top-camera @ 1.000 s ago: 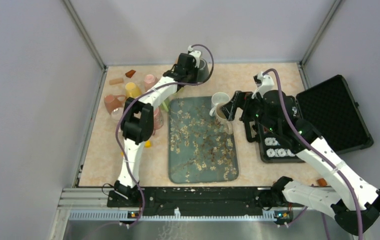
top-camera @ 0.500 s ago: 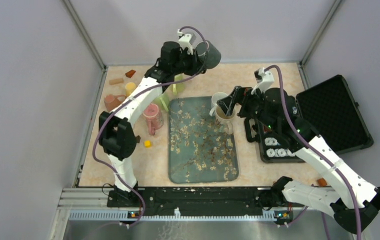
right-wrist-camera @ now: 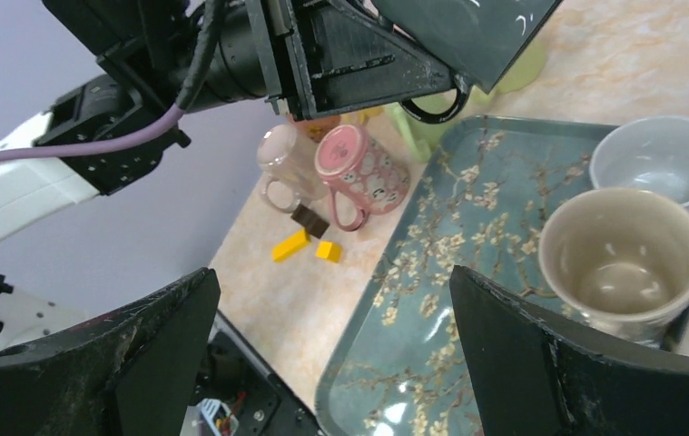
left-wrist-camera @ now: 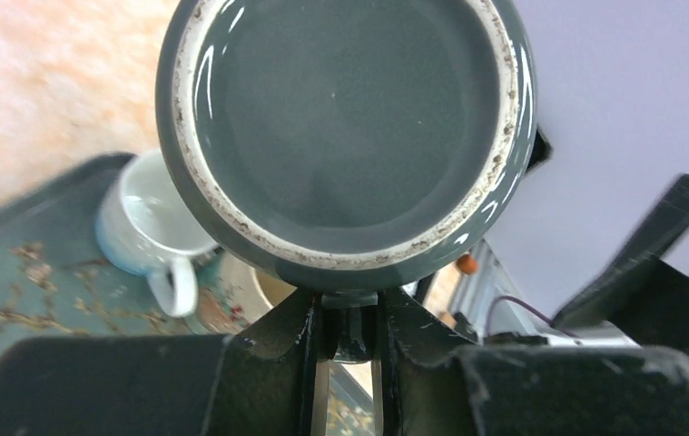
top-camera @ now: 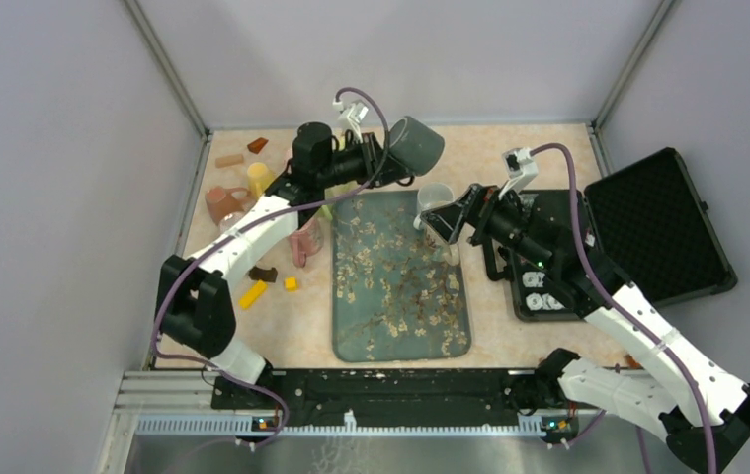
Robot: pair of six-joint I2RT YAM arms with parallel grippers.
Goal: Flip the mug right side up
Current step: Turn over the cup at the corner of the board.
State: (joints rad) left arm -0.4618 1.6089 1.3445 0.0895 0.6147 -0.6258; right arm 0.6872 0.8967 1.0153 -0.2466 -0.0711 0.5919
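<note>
Held clear of the table, the dark grey mug hangs on its side at about 12 o'clock from the middle of the flowered tray in the overhead view. It sits at 3 o'clock from the left gripper, with its long axis running roughly 9 to 3. The unglazed foot ring faces back at the left wrist camera and the mouth points away. The jaws are nearly together, clamped on what appears to be the handle under the mug. Righting it likely calls for a wrist tilt. The right gripper, at 5 o'clock from the mug, stands wide apart and empty above a beige mug and a white mug.
</note>
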